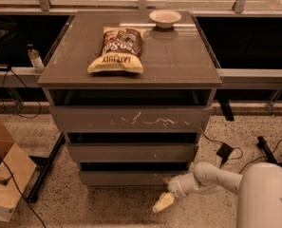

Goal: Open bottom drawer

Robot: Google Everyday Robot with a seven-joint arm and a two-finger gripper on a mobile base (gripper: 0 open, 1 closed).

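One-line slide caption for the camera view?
End effector hangs near the floor, just below the right end of the bottom drawer front.

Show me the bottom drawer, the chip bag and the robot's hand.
bottom drawer [126, 178]: camera view, middle of its front panel.
chip bag [117, 51]: camera view, its centre.
hand [163, 202]: camera view, fingertips, just below the drawer's right end.

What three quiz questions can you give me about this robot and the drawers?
1. True or false: the robot's pale gripper is low near the floor, by the right end of the slim grey-brown bottom drawer.
2. What sits at the back of the brown cabinet top? A) small white bowl B) red mug C) book
3. How many drawer fronts does the cabinet have?
Key: 1 true; 2 A; 3 three.
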